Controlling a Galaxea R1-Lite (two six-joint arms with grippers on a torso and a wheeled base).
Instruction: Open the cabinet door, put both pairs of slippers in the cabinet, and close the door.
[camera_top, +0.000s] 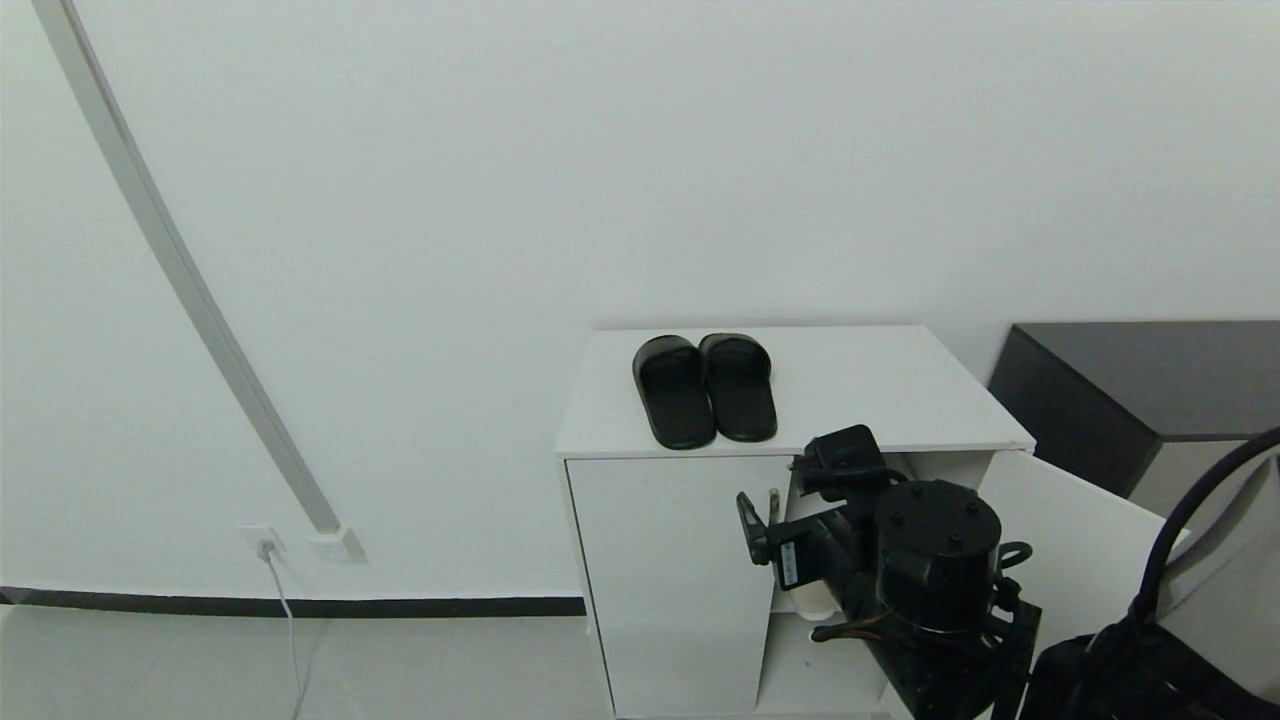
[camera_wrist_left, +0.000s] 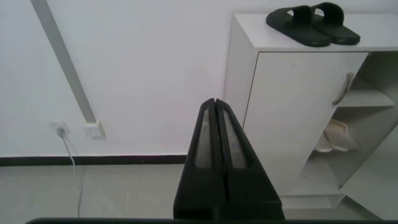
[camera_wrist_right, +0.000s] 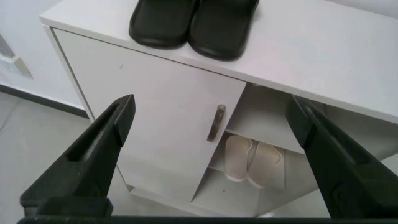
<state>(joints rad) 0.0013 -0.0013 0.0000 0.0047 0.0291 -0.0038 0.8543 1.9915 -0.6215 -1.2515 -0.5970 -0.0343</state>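
A pair of black slippers (camera_top: 705, 390) (camera_wrist_left: 314, 25) (camera_wrist_right: 193, 22) lies side by side on top of the white cabinet (camera_top: 880, 390). The cabinet's right door (camera_top: 1075, 540) is swung open. Its left door (camera_top: 670, 580) (camera_wrist_right: 155, 118), with a metal handle (camera_wrist_right: 216, 122) (camera_wrist_left: 342, 88), is closed. A pair of white slippers (camera_wrist_right: 252, 162) (camera_wrist_left: 336, 137) rests on a shelf inside. My right gripper (camera_wrist_right: 210, 104) (camera_top: 768, 520) hangs open and empty in front of the cabinet, near the handle. My left gripper (camera_wrist_left: 215, 102) is shut on nothing, low and to the left of the cabinet.
A dark grey cabinet (camera_top: 1150, 390) stands to the right, just beyond the open door. On the wall to the left, a slanted white conduit (camera_top: 180, 270) runs down to a socket with a plugged cable (camera_top: 265, 545). Bare floor lies left of the cabinet.
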